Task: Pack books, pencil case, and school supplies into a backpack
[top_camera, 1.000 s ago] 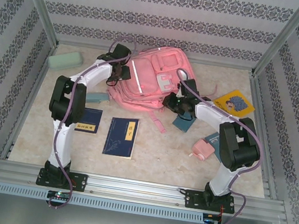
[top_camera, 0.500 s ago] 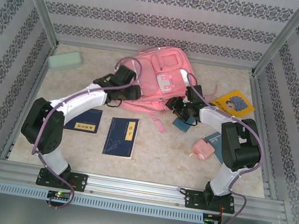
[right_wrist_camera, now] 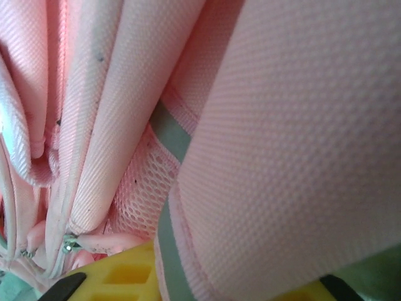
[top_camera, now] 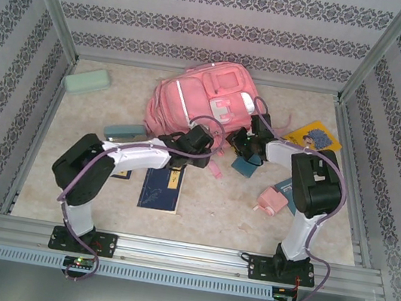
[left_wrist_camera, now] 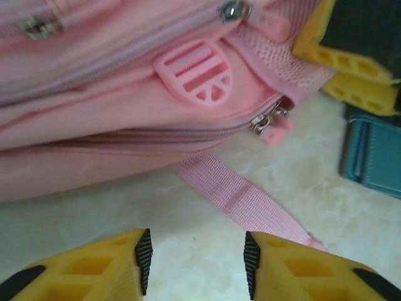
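Note:
The pink backpack [top_camera: 197, 100] lies at the back middle of the table. My right gripper [top_camera: 242, 139] is at its right side, and in the right wrist view the gripper [right_wrist_camera: 207, 279] is closing on a padded fold of the backpack [right_wrist_camera: 282, 157]. My left gripper [left_wrist_camera: 195, 260] hovers open over bare table just in front of the backpack [left_wrist_camera: 113, 119], with a loose pink strap [left_wrist_camera: 241, 197] next to it; from above, the left gripper [top_camera: 210, 150] sits at the bag's near edge. A navy book [top_camera: 162, 184] lies in front, and a second navy book [top_camera: 122, 174] shows partly under the left arm. The yellow book [top_camera: 316, 136] is at the right and the mint pencil case [top_camera: 87, 83] at the back left.
A pink block [top_camera: 273, 200] and teal pads [top_camera: 244, 165] [top_camera: 285, 187] lie near the right arm. Another pale teal pad [top_camera: 125, 132] lies just behind the left arm. The right gripper's yellow fingers [left_wrist_camera: 351, 63] and a teal pad [left_wrist_camera: 376, 157] appear in the left wrist view. Patterned walls enclose the table.
The left arm swung from the backpack's left side round to its near edge and lowered. The right gripper opened, and is now closing on the backpack. The bag shifted slightly left.

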Robot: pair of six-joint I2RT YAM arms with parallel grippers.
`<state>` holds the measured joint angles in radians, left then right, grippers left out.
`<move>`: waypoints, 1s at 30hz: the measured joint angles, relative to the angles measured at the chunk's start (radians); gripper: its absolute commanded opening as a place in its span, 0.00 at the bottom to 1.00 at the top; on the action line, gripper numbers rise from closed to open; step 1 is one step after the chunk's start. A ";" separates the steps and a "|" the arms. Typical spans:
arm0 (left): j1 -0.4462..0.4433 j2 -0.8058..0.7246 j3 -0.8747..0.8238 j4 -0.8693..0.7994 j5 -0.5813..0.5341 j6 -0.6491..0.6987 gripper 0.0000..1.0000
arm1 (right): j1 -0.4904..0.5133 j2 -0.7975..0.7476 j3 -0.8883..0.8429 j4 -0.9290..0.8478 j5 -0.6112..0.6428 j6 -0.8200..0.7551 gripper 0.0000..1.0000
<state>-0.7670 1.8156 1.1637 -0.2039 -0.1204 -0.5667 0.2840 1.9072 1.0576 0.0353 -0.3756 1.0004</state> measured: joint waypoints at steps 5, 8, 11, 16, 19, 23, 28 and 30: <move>-0.023 0.079 0.037 0.022 0.000 0.016 0.39 | 0.001 0.020 0.026 -0.001 0.001 0.000 0.19; -0.037 0.121 0.077 0.043 0.000 0.017 0.39 | 0.005 0.020 0.031 -0.002 0.008 0.002 0.14; -0.039 0.151 0.106 0.056 0.000 0.001 0.36 | 0.009 0.020 0.037 -0.005 0.015 0.006 0.12; -0.039 0.201 0.153 0.060 -0.012 -0.061 0.31 | 0.014 0.021 0.038 -0.006 0.018 0.016 0.12; -0.038 0.223 0.167 0.066 -0.013 -0.111 0.30 | 0.017 0.021 0.038 -0.005 0.019 0.018 0.13; -0.036 0.251 0.167 0.090 -0.008 -0.184 0.30 | 0.020 0.021 0.038 -0.005 0.019 0.018 0.13; -0.023 0.260 0.167 0.121 0.008 -0.255 0.30 | 0.022 0.021 0.038 -0.005 0.019 0.018 0.13; -0.016 0.260 0.166 0.134 0.014 -0.276 0.30 | 0.022 0.021 0.038 -0.005 0.019 0.018 0.13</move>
<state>-0.7826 2.0758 1.3300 -0.0700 -0.1066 -0.8425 0.3058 1.9278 1.0954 0.0307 -0.3569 1.0187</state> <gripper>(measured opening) 0.300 0.131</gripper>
